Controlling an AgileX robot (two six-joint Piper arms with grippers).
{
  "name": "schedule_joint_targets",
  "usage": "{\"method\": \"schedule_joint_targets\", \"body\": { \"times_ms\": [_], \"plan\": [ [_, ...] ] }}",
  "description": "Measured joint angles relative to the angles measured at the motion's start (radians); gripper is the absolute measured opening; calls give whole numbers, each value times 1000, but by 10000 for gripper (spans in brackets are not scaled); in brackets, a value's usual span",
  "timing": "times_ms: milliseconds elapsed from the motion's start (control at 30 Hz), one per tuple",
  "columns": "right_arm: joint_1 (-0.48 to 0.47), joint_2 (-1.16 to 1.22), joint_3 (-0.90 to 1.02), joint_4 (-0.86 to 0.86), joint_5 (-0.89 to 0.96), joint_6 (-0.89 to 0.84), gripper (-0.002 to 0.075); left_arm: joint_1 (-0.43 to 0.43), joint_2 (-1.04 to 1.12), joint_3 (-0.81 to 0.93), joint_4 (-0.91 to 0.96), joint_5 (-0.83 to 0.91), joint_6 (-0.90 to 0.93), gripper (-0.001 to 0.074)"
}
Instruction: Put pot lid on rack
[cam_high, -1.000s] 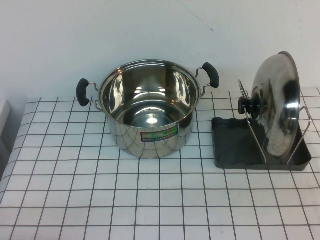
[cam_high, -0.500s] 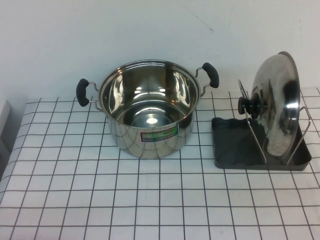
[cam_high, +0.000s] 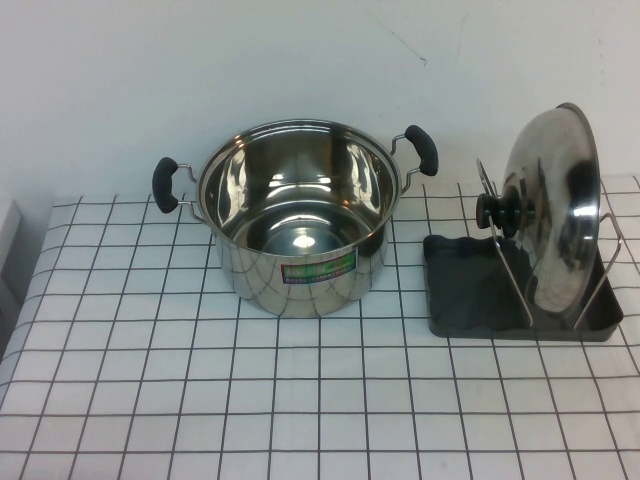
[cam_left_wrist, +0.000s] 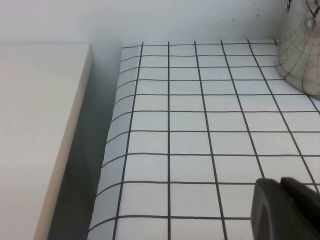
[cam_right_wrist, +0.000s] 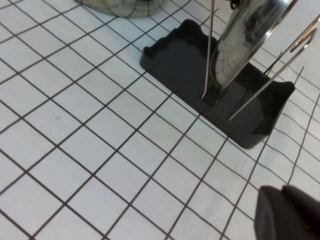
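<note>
The shiny steel pot lid (cam_high: 555, 205) stands on edge in the dark grey rack (cam_high: 470, 290) at the right, held between its steel-wire loops, black knob (cam_high: 500, 212) facing the pot. The right wrist view shows the lid (cam_right_wrist: 250, 35) in the rack (cam_right_wrist: 180, 57). The open steel pot (cam_high: 298, 215) with two black handles stands at the back centre. My left gripper (cam_left_wrist: 287, 210) is shut and empty over the table's left part, away from the pot. My right gripper (cam_right_wrist: 290, 215) is shut and empty, apart from the rack. Neither gripper shows in the high view.
A white cloth with a black grid (cam_high: 250, 400) covers the table. A white wall rises behind. The cloth's left edge drops off beside a white surface (cam_left_wrist: 35, 125). A part of the pot's wall (cam_left_wrist: 302, 50) shows in the left wrist view.
</note>
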Motion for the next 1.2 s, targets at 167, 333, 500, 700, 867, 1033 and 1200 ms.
{"method": "schedule_joint_targets", "body": {
  "times_ms": [167,333,500,700,867,1033,1200],
  "plan": [
    [0,0,0,0,0,0,0,0,0,0,0,0,0,-2],
    [0,0,0,0,0,0,-1,0,0,0,0,0,0,-2],
    [0,0,1,0,0,0,-1,0,0,0,0,0,0,-2],
    [0,-6,1,-29,-4,29,-1,0,0,0,0,0,0,-2],
    [0,-49,24,-175,-81,245,-1,0,0,0,0,0,0,-2],
    [0,-139,154,-410,-236,570,-1,0,0,0,0,0,0,-2],
    [0,-240,310,-479,-314,687,-1,0,0,0,0,0,0,-2]
  ]
}}
